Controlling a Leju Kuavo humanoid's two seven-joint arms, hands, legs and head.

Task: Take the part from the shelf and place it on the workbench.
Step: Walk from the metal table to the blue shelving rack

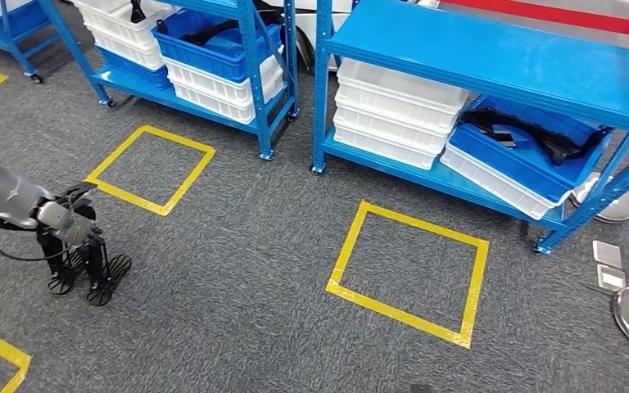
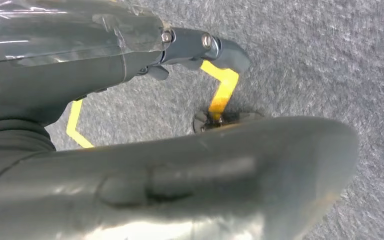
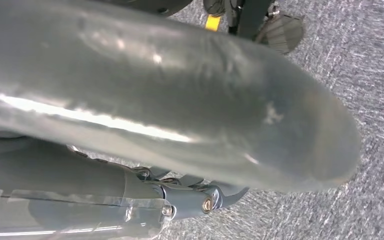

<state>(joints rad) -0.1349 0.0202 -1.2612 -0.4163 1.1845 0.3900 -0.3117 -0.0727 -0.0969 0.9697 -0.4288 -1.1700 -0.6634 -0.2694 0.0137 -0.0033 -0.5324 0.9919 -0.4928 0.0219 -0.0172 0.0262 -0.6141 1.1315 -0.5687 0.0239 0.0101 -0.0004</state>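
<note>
Shelf point(image 1: 491, 57) ahead, black part point(image 1: 532, 135) lying in its blue bin point(image 1: 508, 164); left hand point(image 1: 78, 237) hangs empty, fingers apart, right hand point(image 3: 180, 100) empty too, fingers uncurled.

The right hand point(image 3: 180, 115) looms huge across the frame, its thick grey thumb point(image 3: 280, 125) sweeping from the left edge to a rounded tip at right. Below it, lower middle, a darker finger point(image 3: 200, 200) pokes out, screws glinting, nothing in its grasp. Grey carpet point(image 3: 360, 60) fills the right side. At the top edge, a sliver of yellow floor tape point(image 3: 212, 22) beside dark, blurred shapes.
</note>
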